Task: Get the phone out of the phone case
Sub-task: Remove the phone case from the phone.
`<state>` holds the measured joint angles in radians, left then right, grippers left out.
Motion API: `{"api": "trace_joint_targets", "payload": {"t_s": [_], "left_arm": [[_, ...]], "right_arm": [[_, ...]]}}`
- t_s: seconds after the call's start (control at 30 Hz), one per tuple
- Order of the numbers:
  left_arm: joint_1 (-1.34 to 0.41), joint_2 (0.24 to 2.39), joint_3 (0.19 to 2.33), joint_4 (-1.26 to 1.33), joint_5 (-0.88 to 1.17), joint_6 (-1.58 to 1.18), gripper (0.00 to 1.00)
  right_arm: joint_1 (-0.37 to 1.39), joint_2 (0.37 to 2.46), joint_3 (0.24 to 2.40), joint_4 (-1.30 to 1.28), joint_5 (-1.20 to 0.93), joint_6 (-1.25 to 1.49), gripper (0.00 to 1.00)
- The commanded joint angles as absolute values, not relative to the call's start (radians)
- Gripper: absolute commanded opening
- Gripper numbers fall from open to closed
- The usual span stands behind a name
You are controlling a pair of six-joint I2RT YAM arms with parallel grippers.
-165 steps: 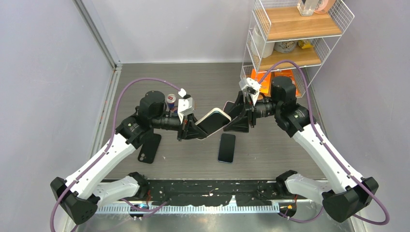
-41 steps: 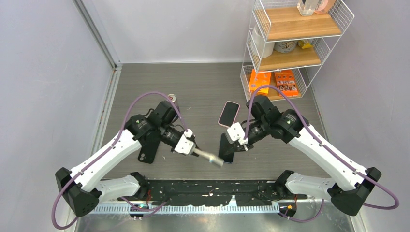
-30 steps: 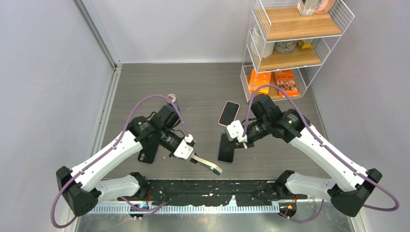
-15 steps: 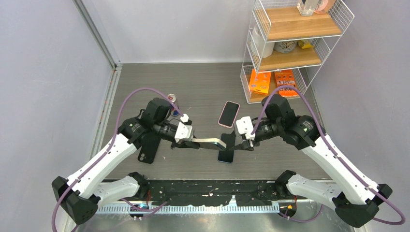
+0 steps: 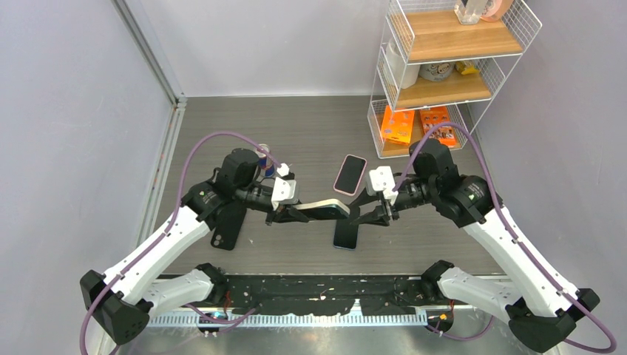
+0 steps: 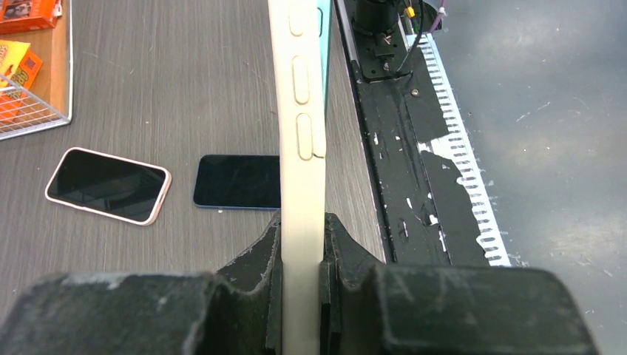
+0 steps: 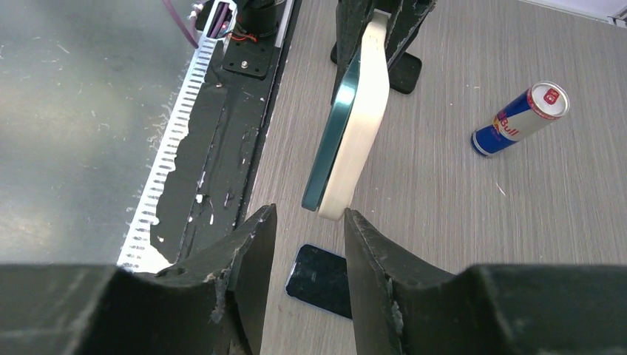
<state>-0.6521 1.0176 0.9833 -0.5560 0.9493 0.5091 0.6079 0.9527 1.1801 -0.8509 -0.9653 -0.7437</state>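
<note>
Table [image 5: 310, 126], phone case [image 5: 325, 208] lifted, right pincer [image 7: 307, 216] opened

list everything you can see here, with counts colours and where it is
cream-cased phone: 1, cream case, teal phone, held above the table
pink-cased phone: 1, pink rim, flat at mid table
dark phone: 1, black, flat, below the right claw
black phone or case: 1, under the left arm
energy drink can: 1, blue and silver, by the left arm
wire shelf rack: 1, white, far right
orange boxes: 2, bottom shelf
left claw: 1, black, shut on the cream-cased phone
right claw: 1, black, open at the phone's free end
</note>
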Motion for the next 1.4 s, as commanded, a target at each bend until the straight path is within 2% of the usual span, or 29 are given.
{"api": "trace_joint_targets", "payload": {"t_s": [0.0, 1.37], "left_arm": [[-0.644, 0.989, 0.985, -0.435, 0.945, 0.46, 0.0], [-0.644, 1.003, 0.979, -0.387, 0.937, 0.41, 0.0]], "right_arm": [[0.602, 0.927, 1.217, -0.808, -1.017, -0.71, 0.44], [0.591, 0.943, 1.138, -0.663, -1.054, -0.594, 0.44]]}}
